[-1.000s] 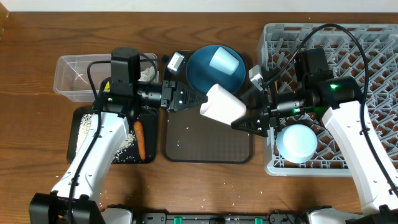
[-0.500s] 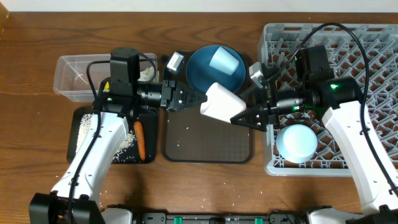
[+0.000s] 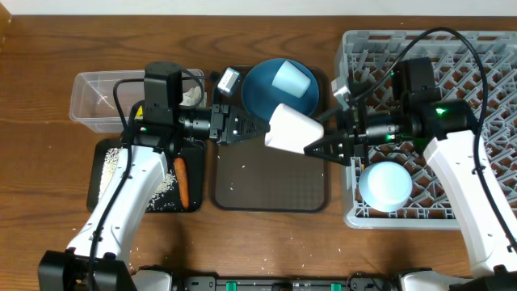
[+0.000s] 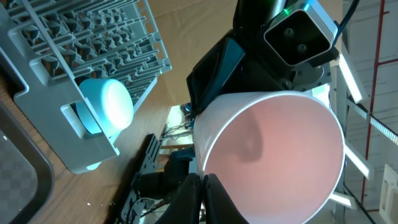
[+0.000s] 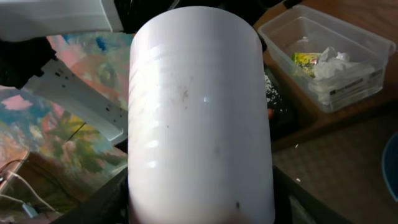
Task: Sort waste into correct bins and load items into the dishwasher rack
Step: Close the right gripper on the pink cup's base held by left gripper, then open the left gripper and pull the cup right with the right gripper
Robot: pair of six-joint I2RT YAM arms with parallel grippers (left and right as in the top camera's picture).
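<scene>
**A:** So, where's the pink cup (image 3: 292,129)?
**B:** In the air over the brown tray (image 3: 271,186), lying sideways with its long axis left-right. Mouth faces the left gripper (image 3: 246,129), base faces the right gripper (image 3: 323,144). Left pinches the rim, right is clamped round the base.
**A:** Containers?
**B:** Tub (image 3: 97,97): wrapper (image 3: 191,95). Black tray (image 3: 101,194): rice (image 3: 161,187), carrot (image 3: 182,182). Rack (image 3: 468,48): upturned bowl (image 3: 386,184). Plate (image 3: 262,97): blue cup (image 3: 291,79).
**A:** Changes?
**B:** Right arm and pink cup have nudged toward the rack. Left hasn't moved.

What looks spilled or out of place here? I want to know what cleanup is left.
Loose white rice grains are scattered on the brown tray, outside the black tray that holds the rest. A light-blue cup lies tipped on the dark-blue plate.
</scene>
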